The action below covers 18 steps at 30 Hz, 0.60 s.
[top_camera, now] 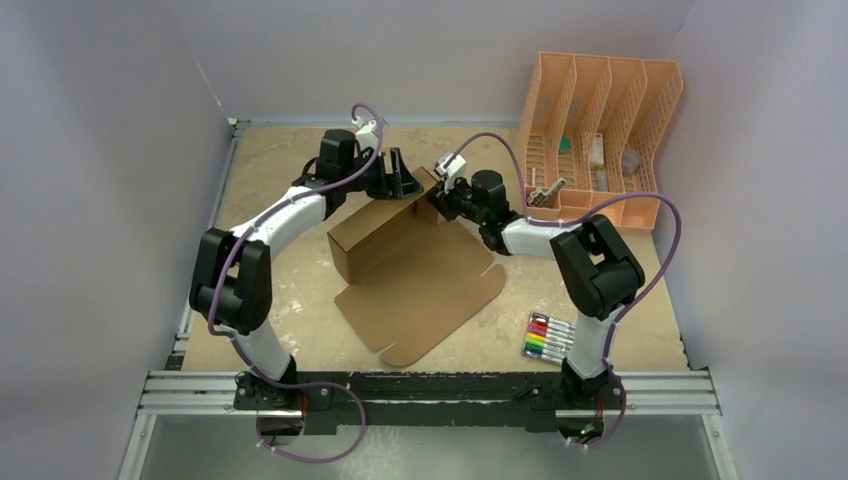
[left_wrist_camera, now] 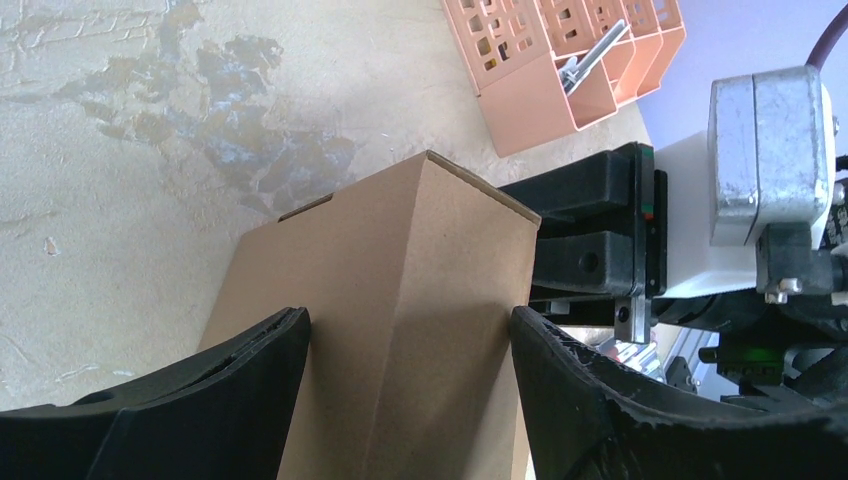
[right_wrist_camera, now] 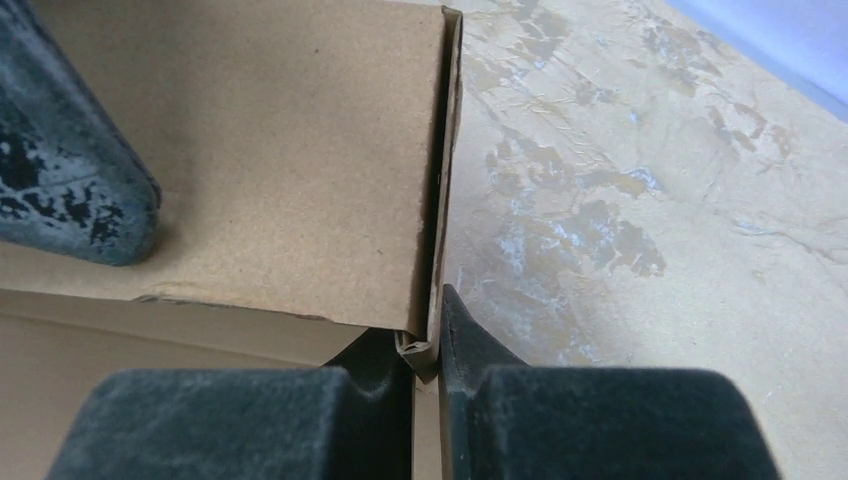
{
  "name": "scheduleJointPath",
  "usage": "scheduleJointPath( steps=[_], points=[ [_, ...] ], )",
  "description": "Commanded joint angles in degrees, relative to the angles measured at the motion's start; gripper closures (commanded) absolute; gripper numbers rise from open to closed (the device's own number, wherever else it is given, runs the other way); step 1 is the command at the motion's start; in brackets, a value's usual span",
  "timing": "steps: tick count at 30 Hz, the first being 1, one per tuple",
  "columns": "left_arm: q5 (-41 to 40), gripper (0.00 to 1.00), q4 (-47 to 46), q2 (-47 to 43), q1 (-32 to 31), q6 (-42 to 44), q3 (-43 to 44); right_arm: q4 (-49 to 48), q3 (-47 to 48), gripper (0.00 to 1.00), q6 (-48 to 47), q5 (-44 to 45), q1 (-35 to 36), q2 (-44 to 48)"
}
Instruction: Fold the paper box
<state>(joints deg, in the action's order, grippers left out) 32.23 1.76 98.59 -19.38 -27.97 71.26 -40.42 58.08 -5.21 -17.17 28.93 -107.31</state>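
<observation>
Brown paper box (top_camera: 415, 275) lies on the counter (top_camera: 640, 300) with its back wall stood up, right jaws pinching the wall's end edge, left jaws spread astride it; next likely means creasing the side flap inward.

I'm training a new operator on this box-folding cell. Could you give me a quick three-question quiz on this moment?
1. True or false: the right gripper is pinching an edge of the paper box.
2. Multiple choice: the left gripper is A) shut tight, holding nothing; B) open, with a finger on either side of the box's raised end; C) out of every view.
3. Short answer: what lies at the near right of the table?

Key: 1 true. 2 B. 3 the pack of coloured markers.
</observation>
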Motion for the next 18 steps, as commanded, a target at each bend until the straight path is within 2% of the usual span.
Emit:
scheduleJointPath(
  steps=[1,5,9,18],
  points=[
    [3.83,0.27,-0.84,0.90,0.19,-2.53,1.60,-3.35,-0.19,0.96,-1.66,7.18,0.69,0.61],
    [6.62,0.26,-3.96,2.82,0.22,-5.03,2.42,-3.91,0.68,0.91,-1.11,5.32,0.93,-0.16],
    [9.30,0.26,-5.27,4.14,0.22,-7.12,2.32,-6.02,1.62,0.80,0.22,5.28,1.13,-1.87],
    [11.48,0.26,-7.86,4.61,0.22,-9.04,1.89,-7.15,3.35,0.79,1.70,5.04,1.40,-4.54]
  ],
)
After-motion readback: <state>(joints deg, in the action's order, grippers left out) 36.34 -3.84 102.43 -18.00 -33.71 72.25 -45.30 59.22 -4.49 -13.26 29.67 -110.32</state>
